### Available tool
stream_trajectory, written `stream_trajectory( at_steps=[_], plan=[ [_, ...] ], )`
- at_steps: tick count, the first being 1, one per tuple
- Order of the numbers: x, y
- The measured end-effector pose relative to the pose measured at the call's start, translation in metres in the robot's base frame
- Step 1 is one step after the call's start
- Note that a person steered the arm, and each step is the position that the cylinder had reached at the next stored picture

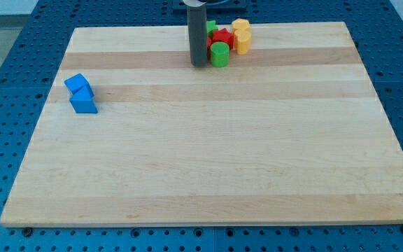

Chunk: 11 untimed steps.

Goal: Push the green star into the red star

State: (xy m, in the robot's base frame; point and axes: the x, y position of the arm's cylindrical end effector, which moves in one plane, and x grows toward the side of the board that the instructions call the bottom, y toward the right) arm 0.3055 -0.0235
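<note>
The red star (222, 38) sits near the view's top centre in a tight cluster. A green block (211, 29), partly hidden behind the rod, touches its upper left; its shape is hard to make out, perhaps the green star. A green cylinder-like block (220, 54) lies just below the red star. My tip (199, 64) rests on the board just left of that green block, below and left of the red star.
Two yellow blocks (242, 36) sit against the red star's right side. Two blue blocks (81, 94) lie together near the board's left edge. The wooden board (208, 154) sits on a blue perforated table.
</note>
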Motion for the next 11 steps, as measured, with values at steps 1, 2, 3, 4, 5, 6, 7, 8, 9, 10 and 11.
stream_trajectory(
  at_steps=[1,2,3,4,5,6,7,8,9,10,11],
  plan=[
    [0.006,-0.002],
    [0.01,-0.016],
    [-0.002,-0.035],
    [-0.026,-0.046],
    [-0.06,-0.047],
    [-0.094,-0.048],
    [-0.113,-0.044],
    [-0.113,-0.028],
    [-0.113,-0.015],
    [-0.113,-0.004],
    [-0.111,0.007]
  ],
)
